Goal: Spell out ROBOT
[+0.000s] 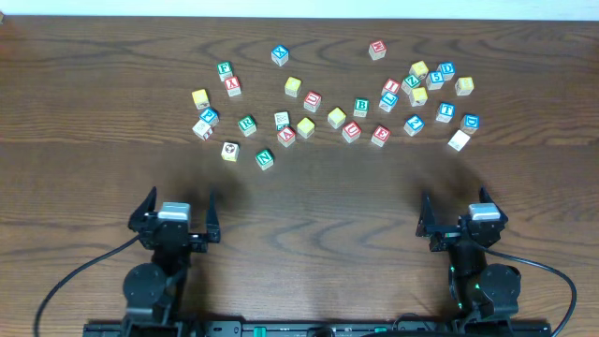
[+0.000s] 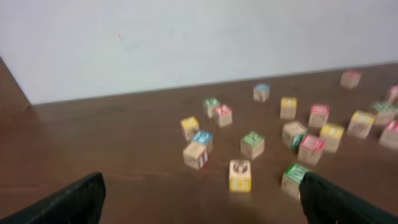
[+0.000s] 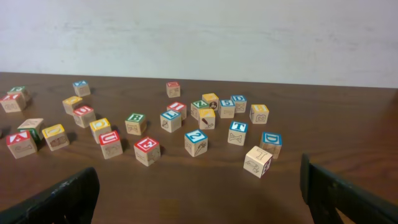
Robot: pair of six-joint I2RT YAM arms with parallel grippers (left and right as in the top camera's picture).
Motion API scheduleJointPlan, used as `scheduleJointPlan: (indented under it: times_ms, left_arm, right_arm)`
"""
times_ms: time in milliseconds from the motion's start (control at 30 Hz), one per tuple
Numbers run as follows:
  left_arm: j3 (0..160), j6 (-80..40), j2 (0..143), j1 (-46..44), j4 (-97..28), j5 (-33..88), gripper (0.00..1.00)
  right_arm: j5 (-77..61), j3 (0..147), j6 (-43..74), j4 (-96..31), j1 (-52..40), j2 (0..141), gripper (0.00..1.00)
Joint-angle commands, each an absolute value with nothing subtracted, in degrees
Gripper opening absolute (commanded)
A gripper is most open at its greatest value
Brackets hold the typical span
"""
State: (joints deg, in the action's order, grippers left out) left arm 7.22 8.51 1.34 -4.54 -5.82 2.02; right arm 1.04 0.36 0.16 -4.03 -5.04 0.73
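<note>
Tabletop: dark wood table [image 1: 309, 225] is lying bare just ahead of both pairs of fingers; lettered cubes are sitting scattered farther out, toward a pale wall.
Left gripper [image 1: 179, 202]: you are seeing its fingers standing wide and holding nothing; it is hovering well short of the scatter.
Right gripper [image 1: 456, 200]: its fingers are likewise spreading wide around nothing; it is also sitting well short of the cubes.
R cube [image 1: 246, 124]: green-framed; it is lying ahead of the left fingers and a little to their right; the left arm is by far the nearer one.
N cube [image 1: 264, 158]: green, not wanted; it is sitting nearer than the R and to its right; you are likely needing to pass beside it.
T cube [image 1: 445, 111]: blue-framed; it is lying almost straight ahead of the right fingers.
B cube [image 1: 360, 107]: green-framed; it is lying ahead and to the left of the right fingers; the right arm is nearer.
Left yellow-topped cube [image 1: 305, 126]: it is sitting roughly midway between the two arms; its letter is too small to read.
Right yellow-topped cube [image 1: 336, 117]: it is sitting just beside the other one, toward the right fingers.
Axis: these being cubes, no long side is mattering; you are only squaring the fingers to two flat faces.
</note>
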Motion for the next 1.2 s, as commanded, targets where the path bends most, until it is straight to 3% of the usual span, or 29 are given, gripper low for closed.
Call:
scheduleJointPlan:
  times_ms: [0, 200, 667, 1067, 1167]
  left_arm:
    - [17.06, 6.31, 3.66, -4.29, -7.97, 2.98, 0.98]
    - [38.61, 6.07, 19.59, -4.29, -20.58, 3.03, 0.98]
    - [97.82, 2.22, 75.16, -4.34, -61.36, 11.35, 0.98]
    - [101.12, 1.52, 96.27, -4.47, -63.94, 27.94, 0.98]
    - [101.12, -4.08, 100.31, -4.47, -63.88, 28.10, 0.98]
  right_arm:
    - [0.69, 0.30, -0.47, -4.29, -4.71, 0.67, 0.99]
    - [0.69, 0.32, -0.47, -4.29, -4.71, 0.67, 0.99]
    - [0.69, 0.30, -0.47, -4.29, -4.71, 0.67, 0.99]
    - [0.69, 0.32, -0.47, -4.29, -4.71, 0.67, 0.99]
    - [0.69, 0.32, -0.47, -4.29, -4.71, 0.67, 0.99]
